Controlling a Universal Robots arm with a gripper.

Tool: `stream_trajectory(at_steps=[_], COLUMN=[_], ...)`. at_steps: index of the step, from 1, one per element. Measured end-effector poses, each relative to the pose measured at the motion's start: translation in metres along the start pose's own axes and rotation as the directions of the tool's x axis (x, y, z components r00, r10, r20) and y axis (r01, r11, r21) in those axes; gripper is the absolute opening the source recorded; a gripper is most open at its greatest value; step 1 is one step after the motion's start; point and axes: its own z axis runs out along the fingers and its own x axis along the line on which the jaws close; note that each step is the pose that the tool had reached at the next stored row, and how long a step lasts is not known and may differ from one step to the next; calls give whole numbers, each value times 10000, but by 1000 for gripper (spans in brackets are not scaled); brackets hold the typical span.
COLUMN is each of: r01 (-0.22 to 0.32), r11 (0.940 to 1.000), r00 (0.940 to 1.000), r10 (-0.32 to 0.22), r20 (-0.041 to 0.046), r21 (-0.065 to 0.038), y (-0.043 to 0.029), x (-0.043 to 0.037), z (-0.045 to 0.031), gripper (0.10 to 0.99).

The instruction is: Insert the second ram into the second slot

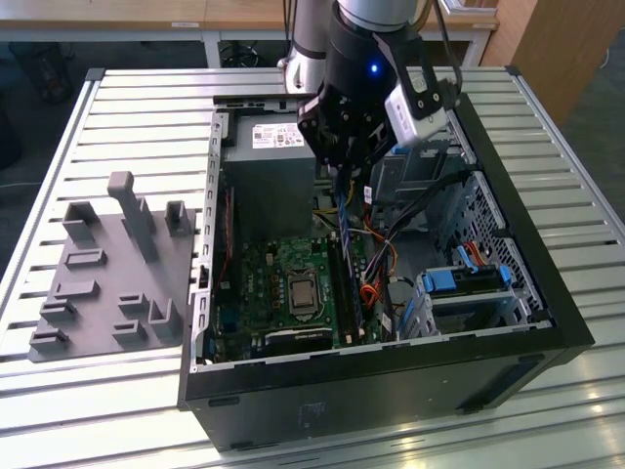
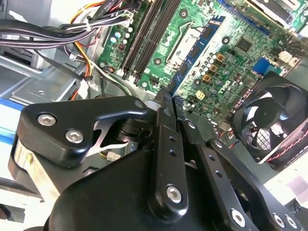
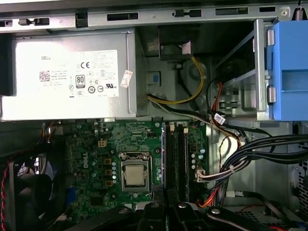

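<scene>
Gripper [image 2: 166, 98] nearest the lens in the second wrist view: fingers [image 2: 163, 144] drawn almost together, clamped on the second ram [image 2: 196, 50], a blue stick with its flat, chip-covered face in view. Exterior view: stick hangs upright inside the open computer case [image 1: 547, 293], over the motherboard [image 1: 264, 283] at the memory slots [image 1: 350, 293]. Contact with a slot: cannot tell.

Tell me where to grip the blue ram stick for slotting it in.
Pinch the second ram across its two flat faces at one end, from above: it is thin and stands on edge over the slots, leaving the lower edge free.
</scene>
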Motion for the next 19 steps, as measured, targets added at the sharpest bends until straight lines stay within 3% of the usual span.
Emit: stream_trajectory(at_steps=[19], r01=[5], r11=[10000], r00=[10000], r10=[-5], r20=[0], r21=[-1], y=[-1], x=[-3], z=[53], gripper=[137])
